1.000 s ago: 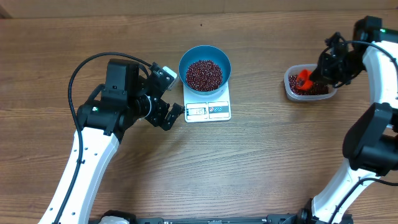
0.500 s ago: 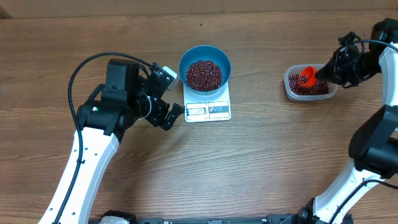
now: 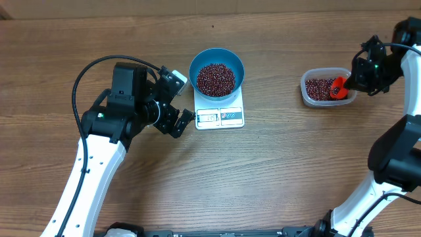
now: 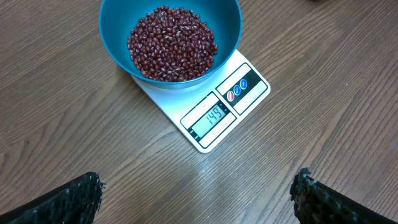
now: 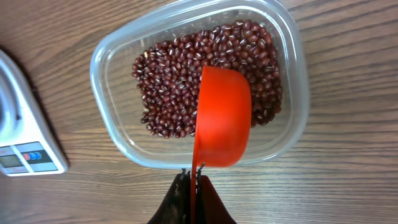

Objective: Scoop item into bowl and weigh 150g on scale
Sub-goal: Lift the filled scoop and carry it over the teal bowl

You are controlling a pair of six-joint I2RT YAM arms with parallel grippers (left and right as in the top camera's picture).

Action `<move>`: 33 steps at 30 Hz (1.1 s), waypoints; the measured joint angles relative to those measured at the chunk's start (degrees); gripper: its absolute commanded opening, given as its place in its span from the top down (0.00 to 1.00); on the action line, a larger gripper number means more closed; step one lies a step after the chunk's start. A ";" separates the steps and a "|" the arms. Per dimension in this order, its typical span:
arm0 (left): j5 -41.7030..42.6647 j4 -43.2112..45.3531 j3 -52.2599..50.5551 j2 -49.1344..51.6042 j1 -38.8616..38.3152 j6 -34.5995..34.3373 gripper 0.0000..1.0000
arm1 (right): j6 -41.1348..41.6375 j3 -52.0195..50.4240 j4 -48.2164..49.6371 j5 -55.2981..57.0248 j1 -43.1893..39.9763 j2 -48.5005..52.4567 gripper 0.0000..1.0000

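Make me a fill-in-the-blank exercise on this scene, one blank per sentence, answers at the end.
The bowl of beans sits on the scale, whose display reads ____.
The right gripper is shut on the handle of a red ____.
The left gripper stands ____, holding nothing.
The clear tub lies on the robot's ____ side of the scale.
Missing: 149; scoop; open; right.

Blue bowl [image 4: 115,28] of red-brown beans [image 4: 171,43] — white scale [image 4: 174,102], red scoop [image 5: 222,118] (wood-grain table [image 3: 263,178]).
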 measured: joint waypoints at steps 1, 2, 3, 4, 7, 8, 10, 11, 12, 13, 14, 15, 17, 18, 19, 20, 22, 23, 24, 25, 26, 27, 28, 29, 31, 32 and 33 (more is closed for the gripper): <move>0.00 0.02 0.00 0.00 0.00 0.00 0.01 | 0.00 0.00 0.15 0.72 0.74 -0.02 0.96; 0.00 0.00 0.00 0.00 0.00 0.00 0.00 | -0.04 0.00 0.44 0.72 1.33 -0.02 0.96; 0.00 0.02 0.00 0.00 0.00 0.00 0.00 | -0.04 0.00 0.61 0.59 1.66 -0.02 0.96; 0.00 0.00 0.00 0.00 0.00 0.00 0.00 | -0.07 0.00 0.81 -0.07 2.12 -0.02 0.96; 0.00 0.00 0.00 0.00 0.00 0.00 0.00 | -0.35 0.00 0.81 -3.04 1.95 -0.02 0.96; 0.00 0.00 0.00 0.00 0.00 0.00 0.00 | -0.42 0.00 0.76 -4.35 1.38 -0.02 0.96; 0.00 0.02 0.00 0.00 0.00 0.00 0.00 | -0.74 0.00 0.57 -7.26 -0.09 -0.02 0.96; 0.00 0.00 0.00 0.00 0.00 0.00 0.00 | -0.87 0.00 0.48 -8.55 -0.72 -0.02 0.96; 0.00 0.00 0.00 0.00 0.00 0.00 0.00 | -1.14 0.00 0.37 -10.40 -1.62 -0.02 0.96; 0.00 0.00 0.00 0.00 0.00 0.00 0.01 | -1.33 0.00 0.35 -12.02 -2.21 -0.02 0.96; 0.00 0.00 0.00 0.00 0.00 0.00 0.00 | -1.66 0.00 0.37 -13.75 -2.71 -0.02 0.96; 0.00 0.00 0.00 0.00 0.00 0.00 0.00 | -2.14 0.00 0.42 -16.22 -3.23 -0.02 0.96; 0.00 0.00 0.00 0.00 0.00 0.00 0.01 | -2.49 0.00 0.39 -19.23 -3.43 -0.02 0.96; 0.00 0.00 0.00 0.00 0.00 0.00 0.01 | -2.80 0.00 0.44 -21.03 -3.10 -0.02 0.96; 0.00 0.00 0.00 0.00 0.00 0.00 0.00 | -3.10 0.00 0.44 -21.90 -2.80 -0.02 0.96; 0.00 0.00 0.00 0.00 0.00 0.00 0.00 | -3.50 0.00 0.46 -23.08 -2.08 -0.02 0.96; 0.00 0.00 0.00 0.00 0.00 0.00 0.00 | -3.76 0.00 0.68 -24.06 -0.50 -0.02 0.96; 0.00 0.00 0.00 0.00 0.00 0.00 0.00 | -3.85 0.00 0.90 -24.37 0.31 -0.02 0.96; 0.00 0.02 0.00 0.00 0.00 0.00 0.00 | -3.96 0.00 1.40 -24.96 2.49 -0.02 0.96; 0.00 0.02 0.00 0.00 0.00 0.00 0.00 | -4.09 0.00 1.75 -25.44 4.46 -0.02 0.96; 0.00 0.00 0.00 0.00 0.00 0.00 0.00 | -4.13 0.00 2.23 -25.70 6.54 -0.02 0.96; 0.00 0.02 0.00 0.02 0.00 0.00 0.00 | -4.13 0.00 2.51 -25.88 7.43 -0.02 0.96; 0.00 0.00 0.00 0.00 0.00 0.00 0.00 | -4.11 0.22 3.13 -25.97 10.03 -0.02 0.96; 0.00 0.00 0.00 0.00 0.00 0.00 0.00 | -4.11 0.48 3.23 -25.99 11.26 -0.02 0.96; 0.00 0.00 0.00 0.00 0.00 0.00 0.00 | -4.02 2.40 3.21 -25.92 14.51 -0.02 0.96; 0.00 0.00 0.00 0.00 0.00 0.00 0.00 | -3.82 4.11 3.41 -25.90 16.37 -0.02 0.96; 0.00 0.00 0.00 0.00 0.00 0.00 0.01 | -3.65 5.40 3.21 -25.77 17.31 -0.02 0.96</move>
